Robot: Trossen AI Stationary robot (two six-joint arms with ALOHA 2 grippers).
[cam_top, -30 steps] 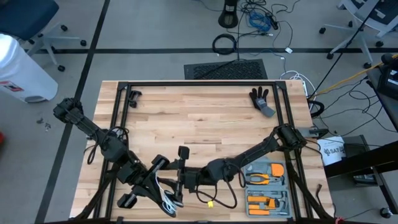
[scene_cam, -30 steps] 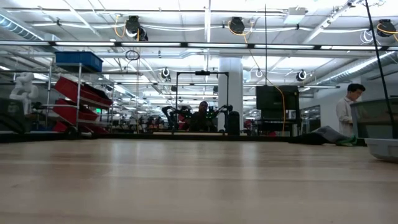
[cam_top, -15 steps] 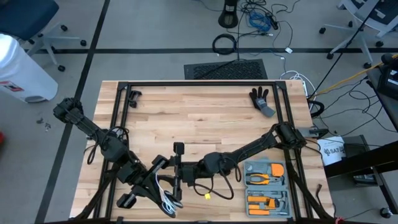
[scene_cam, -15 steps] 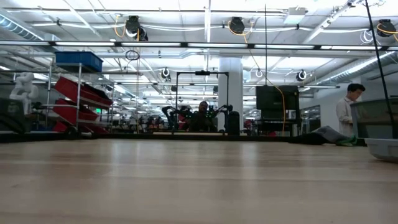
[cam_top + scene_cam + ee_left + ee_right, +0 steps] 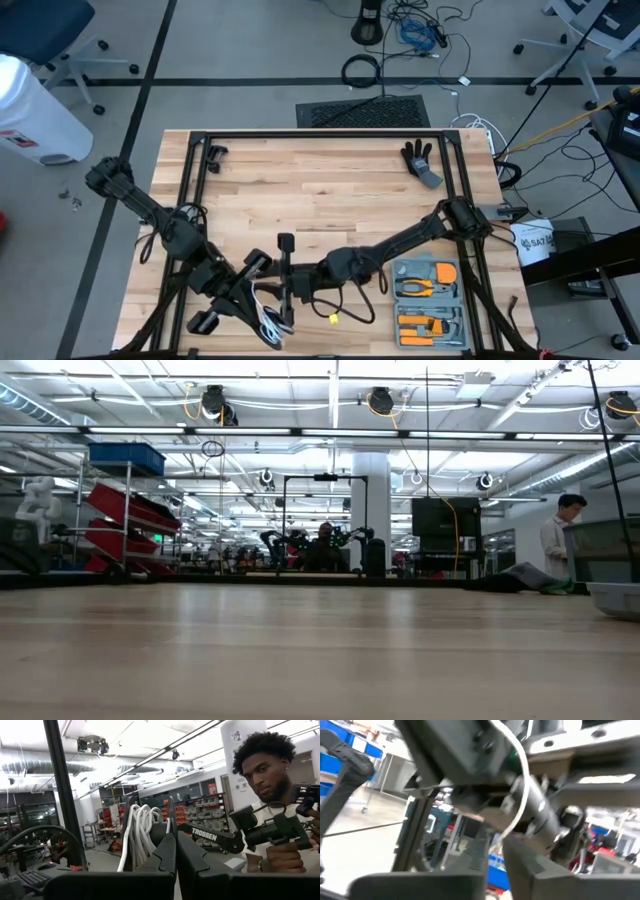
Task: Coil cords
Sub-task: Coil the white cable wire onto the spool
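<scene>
The white cord (image 5: 141,827) lies in several loops round the fingers of my left gripper (image 5: 175,845), which is shut; from above the coil (image 5: 268,320) shows near the table's near edge, left of centre. My right gripper (image 5: 284,296) reaches in from the right, close beside the left gripper (image 5: 272,316). In the right wrist view a single white strand (image 5: 521,785) curves down into the narrow gap of the right gripper (image 5: 496,847). The low view shows neither gripper. My left gripper carries the cord's coil wound round its shut fingers (image 5: 167,852) near their free ends; one strand (image 5: 166,822) runs along the seam between them. The coil is lifted clear of the table, with a loose strand (image 5: 121,862) hanging beside it. My right gripper pinches a single strand of the cord (image 5: 503,834) between its two fingers (image 5: 477,852), coming roughly level from the table's right. The strand rises from the fingers in a slack curve toward the left gripper.
A thin black cable with a yellow tag hangs in a loop from the right arm. An open tool tray (image 5: 430,300) sits at the near right, a black glove (image 5: 420,160) at the far right. A person (image 5: 275,795) stands beyond the table.
My right gripper has swung a little toward the table's left, closer to the left gripper and the coil. The black cable's yellow tag has shifted slightly with it. The left arm and the coil have kept still.
</scene>
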